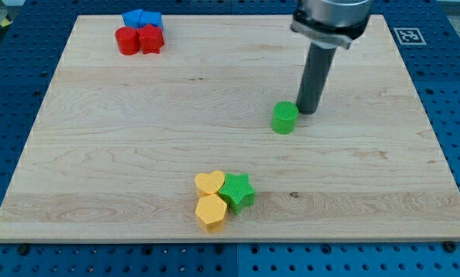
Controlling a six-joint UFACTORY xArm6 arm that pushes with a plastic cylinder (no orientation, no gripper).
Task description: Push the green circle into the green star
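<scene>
The green circle stands right of the board's middle. My tip rests on the board just to the right of it and slightly toward the view's top, touching or nearly touching its edge. The green star lies near the view's bottom, below and to the left of the green circle. It touches a yellow heart and a yellow hexagon on its left.
At the view's top left sit a red circle, a red block and two blue blocks bunched together. The wooden board lies on a blue perforated table. A marker tag sits at the top right.
</scene>
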